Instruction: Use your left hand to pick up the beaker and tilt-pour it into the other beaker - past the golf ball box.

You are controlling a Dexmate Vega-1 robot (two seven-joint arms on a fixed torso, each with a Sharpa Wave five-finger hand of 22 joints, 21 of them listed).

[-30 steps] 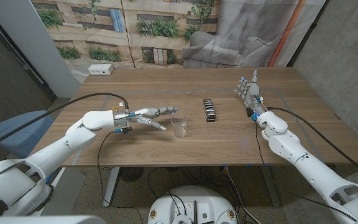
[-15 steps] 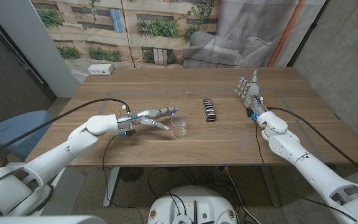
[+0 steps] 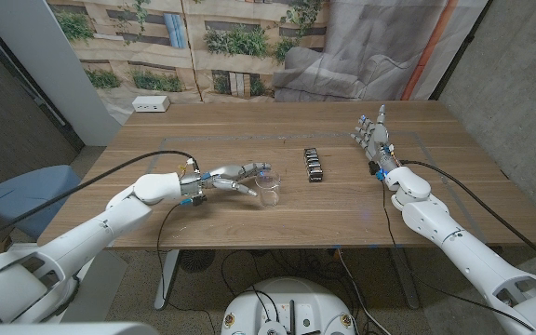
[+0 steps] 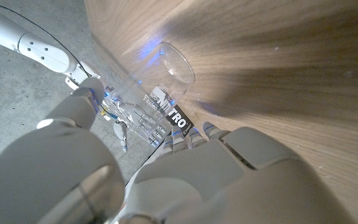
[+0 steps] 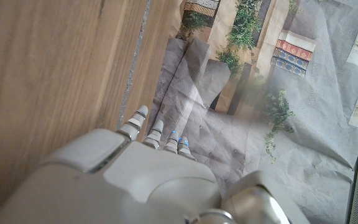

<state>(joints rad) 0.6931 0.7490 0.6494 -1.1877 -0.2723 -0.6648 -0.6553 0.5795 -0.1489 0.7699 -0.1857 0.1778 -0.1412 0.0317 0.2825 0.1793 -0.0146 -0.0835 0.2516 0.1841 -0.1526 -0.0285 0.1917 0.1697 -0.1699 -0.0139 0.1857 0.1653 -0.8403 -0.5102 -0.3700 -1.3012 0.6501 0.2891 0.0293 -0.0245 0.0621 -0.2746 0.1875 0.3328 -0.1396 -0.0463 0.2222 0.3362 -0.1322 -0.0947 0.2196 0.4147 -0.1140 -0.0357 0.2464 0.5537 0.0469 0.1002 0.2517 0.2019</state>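
left hand (image 3: 234,179) has crept closer since a second ago, fingers spread wide, tips now right at the clear beaker (image 3: 269,189), nothing gripped. beaker stands centre frame; golf ball box (image 3: 315,165) just right of it, bare table (image 3: 249,221) around. right hand (image 3: 374,137) upright, fingers apart, holding nothing, right side.

Wooden table (image 3: 342,209); garden-mural backdrop (image 3: 184,37), grey draped cloth (image 3: 370,46), concrete wall (image 3: 519,84), blue chair (image 3: 26,191)
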